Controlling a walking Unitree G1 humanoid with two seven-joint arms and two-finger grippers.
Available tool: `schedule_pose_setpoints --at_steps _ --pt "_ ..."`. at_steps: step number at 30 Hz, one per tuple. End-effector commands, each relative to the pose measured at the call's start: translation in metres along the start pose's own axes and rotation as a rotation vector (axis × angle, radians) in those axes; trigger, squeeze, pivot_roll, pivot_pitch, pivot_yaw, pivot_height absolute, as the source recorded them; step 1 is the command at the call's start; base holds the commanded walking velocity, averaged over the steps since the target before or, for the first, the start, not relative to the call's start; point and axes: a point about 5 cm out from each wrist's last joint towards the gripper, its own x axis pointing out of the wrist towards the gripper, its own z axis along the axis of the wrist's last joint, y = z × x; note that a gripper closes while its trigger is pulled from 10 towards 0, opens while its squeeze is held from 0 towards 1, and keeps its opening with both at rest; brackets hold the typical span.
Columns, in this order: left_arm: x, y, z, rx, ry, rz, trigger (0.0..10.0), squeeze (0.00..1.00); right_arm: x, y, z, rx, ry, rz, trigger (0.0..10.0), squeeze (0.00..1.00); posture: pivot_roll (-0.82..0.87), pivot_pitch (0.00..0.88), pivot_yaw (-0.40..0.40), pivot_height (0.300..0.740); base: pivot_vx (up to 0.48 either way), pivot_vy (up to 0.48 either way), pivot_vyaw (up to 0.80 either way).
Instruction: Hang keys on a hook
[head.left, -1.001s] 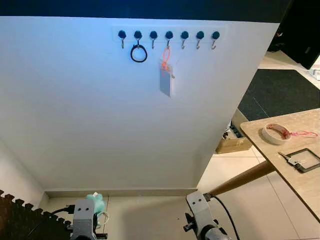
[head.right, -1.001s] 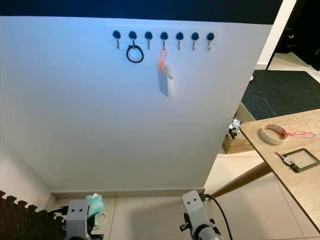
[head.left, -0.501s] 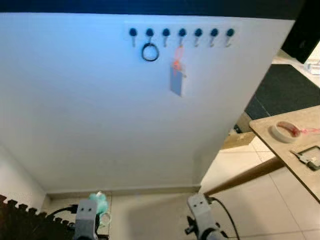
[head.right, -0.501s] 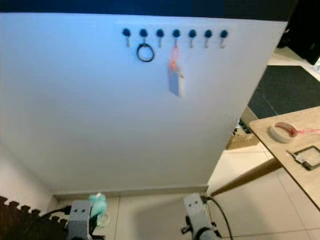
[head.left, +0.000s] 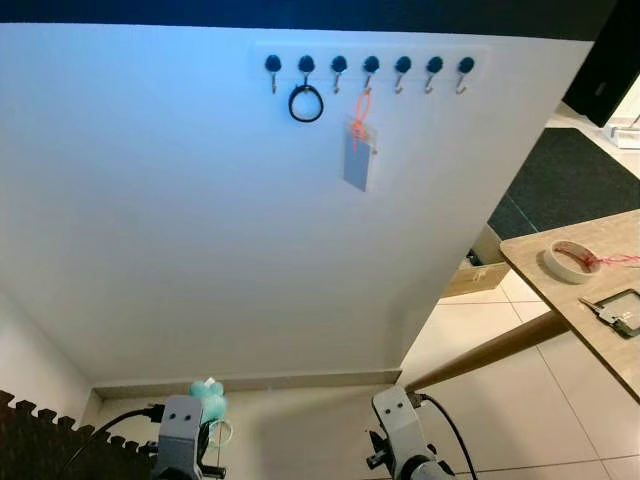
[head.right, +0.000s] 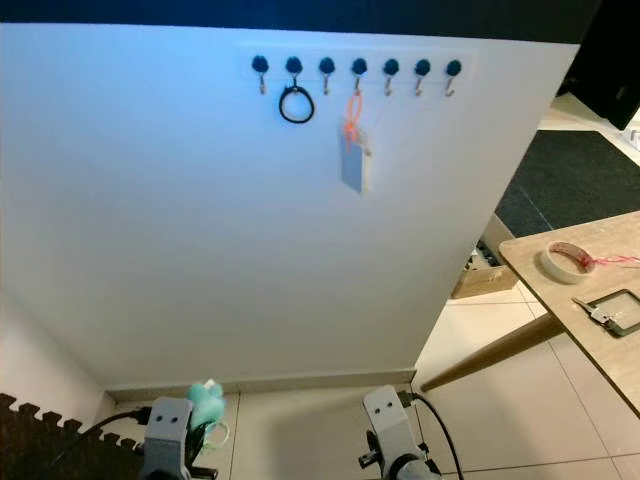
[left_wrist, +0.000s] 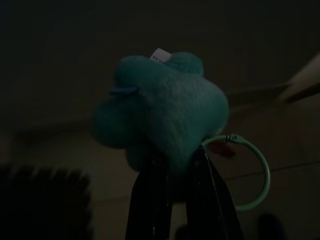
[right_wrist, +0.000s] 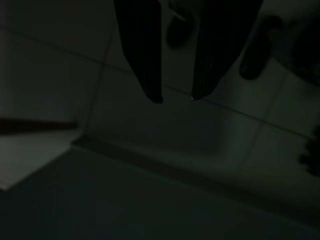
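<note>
Keys' teal plush (left_wrist: 160, 110), white tag unreadable.

A white wall (head.left: 200, 220) faces the camera, tinged blue near its top, where a dark band runs above it. Cream floor tiles (head.left: 480, 400) lie below, with a dark foam mat (head.left: 40, 440) at the lower left and a black carpet (head.left: 560, 180) at the far right. A wooden table (head.left: 590, 310) with a slanted leg stands at right, a cardboard box (head.left: 478, 277) beyond it.
</note>
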Motion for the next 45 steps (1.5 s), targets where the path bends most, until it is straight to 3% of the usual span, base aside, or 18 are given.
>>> schedule_pose_setpoints --at_steps 1,6,10,11,14,16,18,20,27,28,31,34,35,36,37,40,44,45 --pt "-0.004 -0.006 0.004 0.071 -0.03 -0.144 10.0 0.0 0.001 0.0 0.01 0.028 -0.072 0.043 10.0 0.0 0.07 0.074 -0.028 0.74 0.0 0.0 0.0" --pt "-0.001 -0.005 0.041 0.032 -0.175 -0.247 10.0 0.0 0.002 -0.005 0.044 0.082 -0.285 0.098 10.0 0.0 0.07 0.078 -0.033 0.74 0.0 0.0 0.0" --pt "0.004 -0.007 0.074 0.048 -0.268 -0.358 10.0 0.0 -0.001 -0.014 0.086 0.283 -0.504 0.122 10.0 0.0 0.06 0.079 -0.028 0.74 0.0 0.0 0.0" --pt "0.002 -0.012 0.085 0.063 -0.278 -0.467 10.0 0.0 -0.007 -0.016 0.107 0.289 -0.601 0.169 10.0 0.0 0.06 0.08 -0.024 0.74 0.0 0.0 0.0" --pt "-0.001 -0.015 0.09 0.08 -0.272 -0.533 10.0 0.0 -0.012 -0.014 0.117 0.236 -0.647 0.22 10.0 0.0 0.06 0.081 -0.02 0.74 0.0 0.0 0.0" --pt "-0.004 -0.016 0.092 0.149 -0.229 -0.611 10.0 0.0 -0.022 -0.012 0.127 0.037 -0.695 0.265 10.0 0.0 0.06 0.081 -0.02 0.74 0.0 0.0 0.0" --pt "-0.006 -0.011 0.093 0.229 -0.182 -0.66 10.0 0.0 -0.034 -0.01 0.131 -0.29 -0.725 0.313 10.0 0.0 0.05 0.076 -0.016 0.74 0.0 0.0 0.0" --pt "-0.006 -0.004 0.095 0.284 -0.147 -0.675 10.0 0.0 -0.043 -0.012 0.13 -0.509 -0.732 0.359 10.0 0.0 0.05 0.075 -0.017 0.74 0.0 0.0 0.0" --pt "-0.003 0.009 0.102 0.393 -0.092 -0.658 10.0 0.0 -0.06 -0.024 0.133 -0.702 -0.726 0.384 10.0 0.0 0.05 0.07 -0.023 0.74 0.0 0.0 0.0" --pt "-0.001 0.017 0.107 0.474 -0.075 -0.637 10.0 0.0 -0.065 -0.032 0.134 -0.817 -0.717 0.373 10.0 0.0 0.05 0.066 -0.026 0.74 0.0 0.0 0.0" --pt "0.001 0.021 0.11 0.513 -0.073 -0.622 10.0 0.0 -0.067 -0.035 0.134 -0.873 -0.717 0.361 10.0 0.0 0.05 0.066 -0.026 0.74 0.0 0.0 0.0" --pt "0.003 0.02 0.119 0.587 -0.097 -0.628 10.0 0.0 -0.071 -0.038 0.136 -0.962 -0.791 0.296 10.0 0.0 0.05 0.061 -0.025 0.74 0.0 0.0 0.0" --pt "0.004 0.02 0.121 0.617 -0.104 -0.63 10.0 0.0 -0.072 -0.037 0.134 -0.963 -0.799 0.299 10.0 0.11 0.05 0.061 -0.025 0.74 0.0 0.0 0.0" --pt "0.004 0.02 0.123 0.644 -0.11 -0.629 10.0 0.0 -0.072 -0.036 0.132 -0.961 -0.801 0.303 10.0 0.62 0.05 0.061 -0.025 0.74 0.0 0.0 0.0" --pt "0.005 0.02 0.125 0.677 -0.12 -0.621 10.0 0.0 -0.072 -0.035 0.129 -0.957 -0.801 0.307 10.0 0.95 0.05 0.06 -0.024 0.74 0.0 0.0 0.0" --pt "0.006 0.02 0.126 0.708 -0.133 -0.616 10.0 0.0 -0.072 -0.034 0.126 -0.946 -0.797 0.31 10.0 1.0 0.05 0.06 -0.024 0.74 0.0 0.0 0.0" --pt "0.005 0.018 0.126 0.743 -0.147 -0.636 10.0 0.0 -0.071 -0.029 0.124 -0.999 -0.826 0.251 10.0 1.0 0.05 0.063 -0.022 0.74 0.0 0.0 0.0" --pt "0.004 0.016 0.126 0.744 -0.15 -0.652 10.0 0.0 -0.071 -0.026 0.123 -1.023 -0.842 0.234 10.0 0.52 0.05 0.067 -0.021 0.74 0.0 0.0 0.0"
